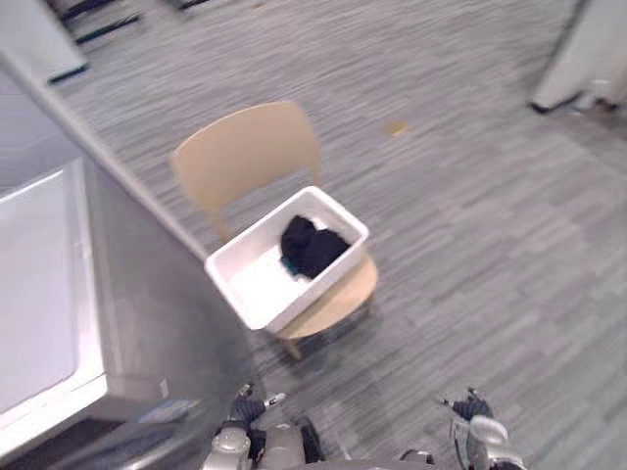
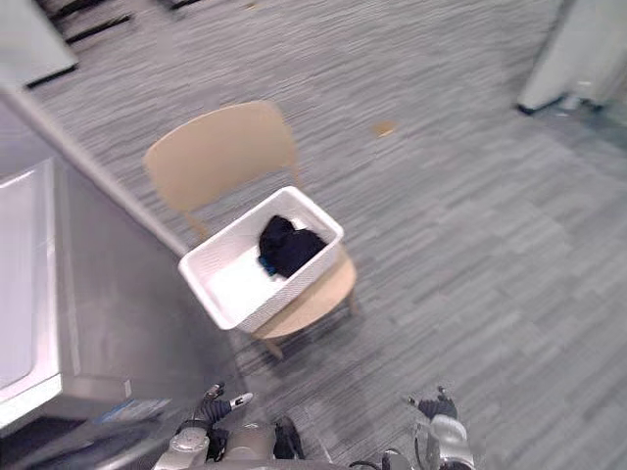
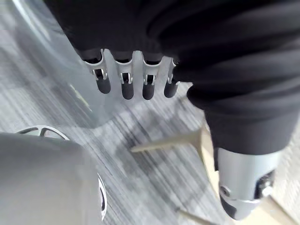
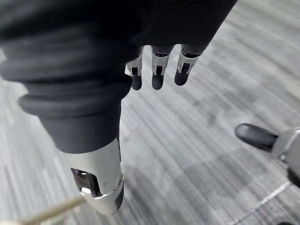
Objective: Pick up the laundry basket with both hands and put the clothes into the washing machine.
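Laundry basket [image 1: 257,282] ahead of left hand [image 1: 243,405]

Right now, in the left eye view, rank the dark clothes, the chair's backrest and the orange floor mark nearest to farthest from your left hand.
From the left hand:
1. Dark clothes, in the basket.
2. Backrest, behind the basket.
3. Orange floor mark, farther out, rightward.

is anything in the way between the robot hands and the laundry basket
Nothing visible. The left robot hand and right robot hand hang open and low; just bare carpet lies between them and the wooden chair carrying the white laundry basket.
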Available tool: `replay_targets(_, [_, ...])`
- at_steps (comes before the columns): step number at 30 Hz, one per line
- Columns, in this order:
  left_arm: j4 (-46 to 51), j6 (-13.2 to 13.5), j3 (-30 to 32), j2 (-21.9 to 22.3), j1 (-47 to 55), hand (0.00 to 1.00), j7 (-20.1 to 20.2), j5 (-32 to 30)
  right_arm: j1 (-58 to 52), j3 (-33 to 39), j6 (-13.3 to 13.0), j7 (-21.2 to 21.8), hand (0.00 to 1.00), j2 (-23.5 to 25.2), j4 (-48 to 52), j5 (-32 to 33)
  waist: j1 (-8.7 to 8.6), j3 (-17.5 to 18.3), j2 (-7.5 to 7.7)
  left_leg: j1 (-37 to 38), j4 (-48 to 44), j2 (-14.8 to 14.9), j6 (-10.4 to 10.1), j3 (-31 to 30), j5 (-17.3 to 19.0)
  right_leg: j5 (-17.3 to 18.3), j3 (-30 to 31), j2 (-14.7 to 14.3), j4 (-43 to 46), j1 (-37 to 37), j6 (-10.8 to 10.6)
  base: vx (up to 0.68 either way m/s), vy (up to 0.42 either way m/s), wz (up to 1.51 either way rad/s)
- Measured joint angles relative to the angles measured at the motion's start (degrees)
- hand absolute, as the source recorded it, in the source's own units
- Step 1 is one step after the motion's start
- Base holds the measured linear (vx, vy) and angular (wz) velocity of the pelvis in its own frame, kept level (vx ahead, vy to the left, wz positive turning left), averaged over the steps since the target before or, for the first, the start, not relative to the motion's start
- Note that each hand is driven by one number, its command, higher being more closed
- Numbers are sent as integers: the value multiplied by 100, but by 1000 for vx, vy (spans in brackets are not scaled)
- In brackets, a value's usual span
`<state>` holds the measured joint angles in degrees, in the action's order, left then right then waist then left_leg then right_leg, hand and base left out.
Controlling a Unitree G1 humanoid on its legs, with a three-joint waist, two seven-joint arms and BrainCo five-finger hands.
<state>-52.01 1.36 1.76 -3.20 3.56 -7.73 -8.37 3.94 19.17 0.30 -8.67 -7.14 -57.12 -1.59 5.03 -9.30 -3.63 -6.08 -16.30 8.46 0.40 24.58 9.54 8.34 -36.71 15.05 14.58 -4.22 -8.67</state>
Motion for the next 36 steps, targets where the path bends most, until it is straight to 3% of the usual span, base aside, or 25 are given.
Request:
replay_targets(1, [-101, 7, 49, -98, 20, 0, 7, 38, -10, -9, 2, 2, 0, 81, 1, -3, 36, 13, 92, 90, -42, -66, -5, -109, 7, -165, 91, -264, -860, -236, 0, 202, 0, 98])
replay_targets(2, [-142, 20, 78, -242, 7, 0, 22, 86, -57, -13, -2, 4, 0, 127, 9, -9, 23, 5, 322, 144, -71, -263, -7, -173, 70, -522, -85, -87, -657, -289, 58, 172, -39, 83])
replay_targets(3, [-209, 17, 116, -240, 5, 0, 21, 105, -109, -27, 2, 1, 0, 93, 7, -13, -5, 30, 348, 219, -16, -312, 1, -253, 189, -372, -179, 51, -326, -304, -19, 186, 60, 100])
replay_targets(4, [-299, 7, 103, -130, 30, 0, 21, 117, -156, -48, 10, -5, 0, -39, 12, -15, -111, 108, 208, 448, 187, -393, -52, -512, 276, -266, -137, 407, 825, -70, 11, 191, 111, 105])
replay_targets(5, [-326, 11, 84, -119, 57, 0, 21, 123, -206, -132, 14, -11, 0, -200, 27, -18, -176, 119, 190, 640, 386, -547, -4, -759, 243, -472, 257, 865, 2179, 384, 300, 201, 123, 104])
replay_targets(6, [-313, 11, 72, -116, 53, 0, 21, 128, -218, -148, 22, -9, 0, -226, 27, -16, -223, 103, 171, 760, 443, -551, 15, -875, 234, -584, 557, 1029, 2768, 636, 425, 234, -3, 118])
replay_targets(7, [-313, -39, 46, -196, 45, 0, 15, 137, -226, -222, 26, -3, 0, -188, 46, -24, -338, 38, 203, 903, 455, -558, 34, -1204, 246, 27, 1287, 848, 3574, 1055, 364, 196, -69, 117])
replay_targets(8, [-309, -60, 46, -206, 37, 0, 12, 144, -239, -222, 29, -6, 0, -179, 151, -23, -397, 19, 186, 954, 495, -518, 32, -1422, 245, 333, 1546, 592, 3644, 1268, 398, 200, -109, 120])
replay_targets(10, [-295, -76, 66, -141, 17, 0, 11, 156, -282, -219, 24, -23, 0, -213, 492, -24, -444, -49, 164, 1072, 583, -428, 1, -1706, 227, 646, 1944, 95, 3266, 1537, 428, 188, -136, 94])
replay_targets(12, [-282, -75, 72, -84, -7, 0, 5, 159, -407, -198, 12, -156, 0, -244, 1133, -22, -520, -51, 203, 1043, 568, -346, -101, -2224, 172, 693, 2835, -556, 1826, 1828, 306, 231, -265, 135])
replay_targets(13, [-267, -73, 82, -123, -6, 0, 2, 173, -447, -206, 11, -186, 0, -233, 1378, -65, -587, 2, 376, 1000, 536, -431, -237, -2384, 167, 379, 3197, -686, 1075, 1779, 227, 197, -270, 158])
replay_targets(14, [-296, -89, 108, -73, -48, 0, -5, 187, -536, -168, 5, -271, 0, -300, 1736, -161, -633, -76, 360, 994, 518, -454, -450, -2669, 265, -230, 3297, -722, 811, 1709, 356, 198, -246, 106])
replay_targets(17, [-252, -63, 121, 148, 22, 0, -3, 249, -533, -184, 12, -365, 0, -489, 2820, -725, -495, -56, 25, 851, 572, -119, -546, -2745, 207, -242, 3114, -986, 582, 1708, 420, 190, -192, 27])
replay_targets(18, [-249, -61, 129, 144, 30, 0, -4, 255, -531, -218, -3, -365, 0, -542, 3275, -988, -497, -46, -4, 853, 673, -37, -681, -2751, 121, -260, 3055, -1059, 499, 1690, 452, 120, -141, 11])
replay_targets(20, [-246, -34, 127, 138, 46, 0, -2, 261, -532, -242, -86, -345, 0, -734, 3644, -1349, -456, -42, -4, 866, 765, 64, -716, -2759, 84, -293, 2968, -1151, 330, 1565, 504, 101, -102, 12])
replay_targets(24, [-227, 37, 121, 70, 57, 0, 10, 264, -450, -855, -232, -92, 0, -1390, 3785, -1843, -429, 1, 75, 706, 837, 39, -721, -2788, 76, -413, 2824, -1133, 53, 1540, 549, 21, 17, 20])
replay_targets(28, [-195, 111, 105, -73, 80, 0, 32, 265, 106, -1871, -425, 385, 0, -1666, 3174, -2129, -386, -3, 116, 298, 827, -151, -705, -2950, -118, -791, 2584, -958, -518, 1551, 487, -32, 80, 34])
replay_targets(32, [-131, 229, 29, -158, 43, 0, 31, 269, 1065, -2712, -492, 567, 0, -1832, 2124, -2160, -212, -213, -32, -159, 759, -286, -705, -3166, -254, -977, 2378, -816, -628, 1781, 505, -91, 39, 37])
replay_targets(36, [-74, 230, 46, -167, -23, 0, -1, 386, 2133, -2932, -489, 614, 0, -1875, 1033, -2148, -73, -753, -238, -630, 727, -382, -738, -3397, -488, -1065, 2136, -675, -471, 2131, 568, -146, -10, 36])
